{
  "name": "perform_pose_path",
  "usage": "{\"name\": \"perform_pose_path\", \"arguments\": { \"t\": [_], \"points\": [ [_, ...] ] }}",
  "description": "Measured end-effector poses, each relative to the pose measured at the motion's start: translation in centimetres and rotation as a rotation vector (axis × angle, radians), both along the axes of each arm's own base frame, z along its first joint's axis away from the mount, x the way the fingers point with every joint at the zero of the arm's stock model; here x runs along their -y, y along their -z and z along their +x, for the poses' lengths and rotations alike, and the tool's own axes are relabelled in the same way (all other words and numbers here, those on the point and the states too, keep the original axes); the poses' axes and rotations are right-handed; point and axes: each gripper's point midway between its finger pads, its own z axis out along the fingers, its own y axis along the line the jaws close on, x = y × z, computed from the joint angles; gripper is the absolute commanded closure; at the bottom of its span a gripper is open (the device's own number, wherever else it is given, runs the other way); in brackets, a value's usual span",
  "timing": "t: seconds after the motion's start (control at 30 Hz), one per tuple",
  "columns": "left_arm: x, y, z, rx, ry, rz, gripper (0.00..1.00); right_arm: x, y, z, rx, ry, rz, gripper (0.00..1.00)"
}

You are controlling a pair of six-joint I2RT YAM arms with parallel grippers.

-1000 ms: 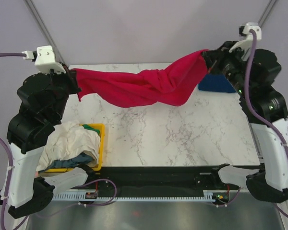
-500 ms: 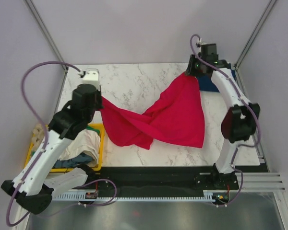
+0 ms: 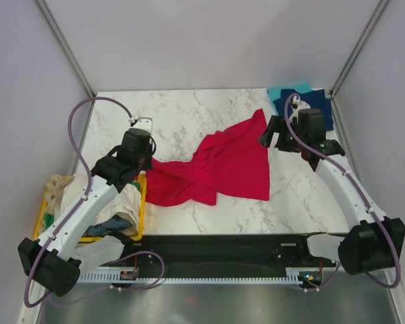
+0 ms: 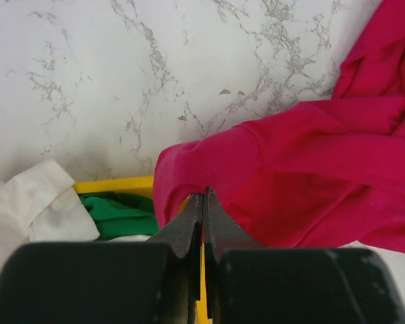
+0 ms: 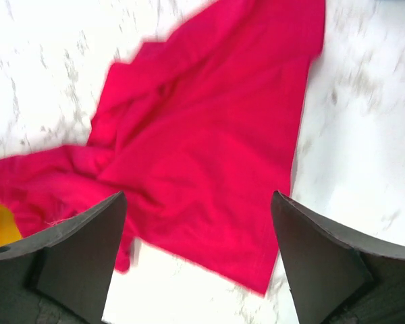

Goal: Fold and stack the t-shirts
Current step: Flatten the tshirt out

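The crimson t-shirt (image 3: 226, 165) lies rumpled across the middle of the table, partly spread, its left end bunched. My left gripper (image 3: 146, 166) is shut on that left end by the bin's corner; in the left wrist view the closed tips (image 4: 204, 197) pinch a fold of red cloth (image 4: 310, 169). My right gripper (image 3: 268, 135) hovers wide open over the shirt's upper right corner. In the right wrist view its gripper (image 5: 198, 197) has nothing between its fingers, and the shirt (image 5: 209, 135) lies flat below. A navy t-shirt (image 3: 320, 108) on a teal one (image 3: 280, 92) sits at the back right corner.
A yellow bin (image 3: 142, 202) stands at the table's left front, holding cream (image 3: 81, 196), green (image 4: 118, 212) and blue (image 3: 111, 226) shirts; its rim (image 4: 115, 183) is right under my left fingers. Bare marble shows behind and in front of the red shirt.
Both arms have come down from holding the red shirt stretched in the air. The shirt now lies on the table. My right gripper has opened and let go of its corner; the left still grips.
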Motion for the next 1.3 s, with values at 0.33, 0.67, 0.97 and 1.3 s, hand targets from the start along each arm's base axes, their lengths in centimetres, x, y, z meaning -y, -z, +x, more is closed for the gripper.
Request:
{"name": "perform_pose_path", "arguments": {
  "t": [0.33, 0.67, 0.97, 1.3],
  "points": [
    [1.0, 1.2, 0.0, -0.027, 0.031, -0.044, 0.98, 1.0, 15.0, -12.6, -0.366, 0.103, 0.067, 0.15],
    [1.0, 1.4, -0.1, -0.025, 0.029, -0.047, 0.98, -1.2, 16.0, -15.2, -0.362, 0.083, 0.144, 0.27],
    [0.9, 1.1, -0.1, -0.011, 0.028, -0.054, 0.98, -1.3, 17.6, -15.3, -0.388, 0.100, 0.123, 0.30],
    [0.8, 0.8, -0.2, 0.003, 0.028, -0.061, 0.98, -1.7, 18.3, -14.0, -0.377, 0.087, 0.124, 0.86]
  ]
}}
